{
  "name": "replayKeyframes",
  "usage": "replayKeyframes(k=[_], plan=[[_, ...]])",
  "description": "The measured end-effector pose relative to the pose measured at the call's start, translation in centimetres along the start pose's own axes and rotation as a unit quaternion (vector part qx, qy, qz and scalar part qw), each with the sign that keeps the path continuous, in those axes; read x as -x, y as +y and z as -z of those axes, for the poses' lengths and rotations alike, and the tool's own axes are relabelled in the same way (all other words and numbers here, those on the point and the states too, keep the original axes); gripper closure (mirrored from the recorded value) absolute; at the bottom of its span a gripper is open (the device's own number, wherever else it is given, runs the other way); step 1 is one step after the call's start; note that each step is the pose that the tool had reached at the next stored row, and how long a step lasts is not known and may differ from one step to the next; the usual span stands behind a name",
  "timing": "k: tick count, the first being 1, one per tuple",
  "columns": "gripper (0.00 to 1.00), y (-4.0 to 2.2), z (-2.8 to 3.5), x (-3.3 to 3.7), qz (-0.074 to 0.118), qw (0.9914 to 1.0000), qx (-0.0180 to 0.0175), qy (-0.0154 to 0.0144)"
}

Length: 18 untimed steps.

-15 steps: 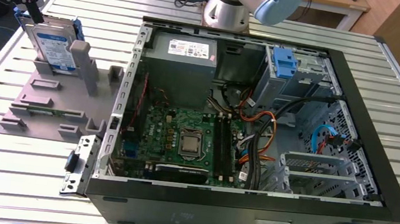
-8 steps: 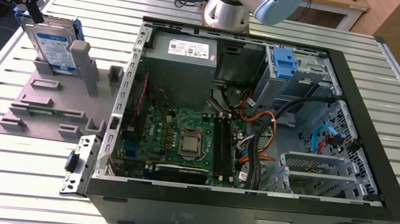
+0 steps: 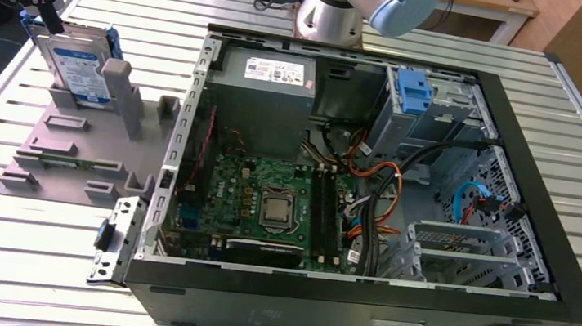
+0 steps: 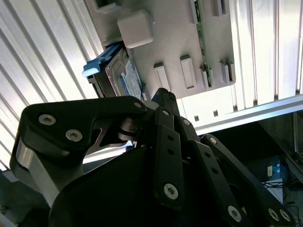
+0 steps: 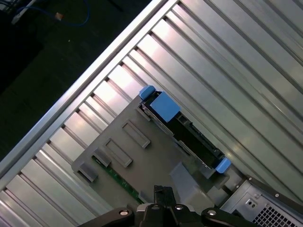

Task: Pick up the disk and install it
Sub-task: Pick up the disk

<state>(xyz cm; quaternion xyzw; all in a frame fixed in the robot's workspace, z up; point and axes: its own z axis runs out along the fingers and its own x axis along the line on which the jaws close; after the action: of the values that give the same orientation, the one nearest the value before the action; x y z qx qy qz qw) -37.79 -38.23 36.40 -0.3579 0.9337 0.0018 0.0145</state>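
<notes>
Disk: flat, blue-framed silver metal hard drive (image 3: 75,64), upright in grey plastic stand (image 3: 63,145).
End effector (image 3: 43,7): just above it; opening cannot be told.
Grasp: centre on top edge, lift straight.

Exterior view: high, at a distance, angled steeply down across the slatted worktop (image 3: 0,208) and the open computer case (image 3: 307,313). Both wrist views look down from close above, sharing the grey stand (image 4: 175,38) and disk (image 5: 187,132).
</notes>
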Motion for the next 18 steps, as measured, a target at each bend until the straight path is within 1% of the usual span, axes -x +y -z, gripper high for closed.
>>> replayKeyframes(k=[18], plan=[[0.89,0.0,0.0,0.0,0.009,0.99996,0.0003,-0.0001]])
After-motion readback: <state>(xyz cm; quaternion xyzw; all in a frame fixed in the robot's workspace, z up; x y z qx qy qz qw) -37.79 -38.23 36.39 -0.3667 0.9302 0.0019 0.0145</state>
